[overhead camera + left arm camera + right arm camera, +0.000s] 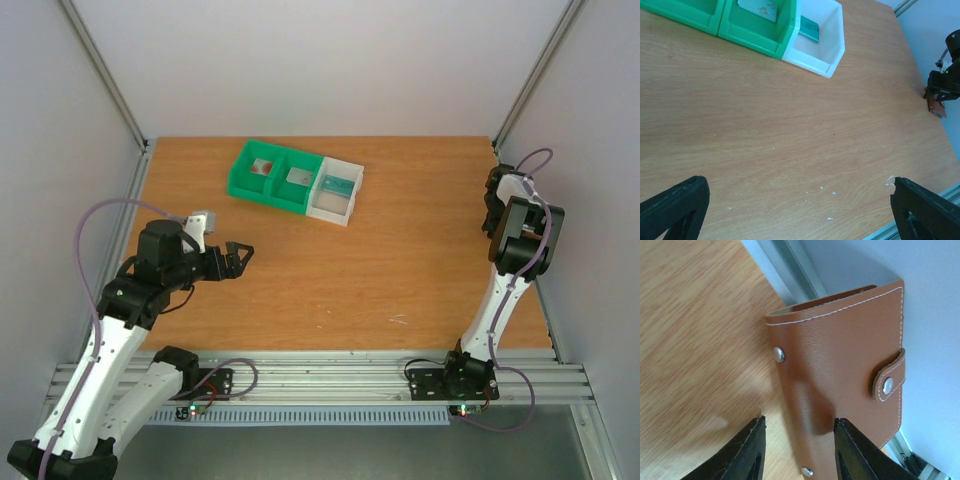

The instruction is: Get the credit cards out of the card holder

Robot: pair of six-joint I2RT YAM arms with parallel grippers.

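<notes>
Bare table (400, 260) lies open between both arms; only the bins (295, 180) obstruct the far side.

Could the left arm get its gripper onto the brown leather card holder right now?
Probably not. The brown leather card holder sits by the right gripper at the table's far right edge, while the open left gripper hovers across the table.

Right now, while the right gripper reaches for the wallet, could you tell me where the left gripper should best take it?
Probably the free end of the wallet, opposite the right gripper, which reaches for the other end. It is shut, its strap snapped, and sits by the wall, so the open left gripper should come from the middle of the table, closing across the flat faces.
</notes>
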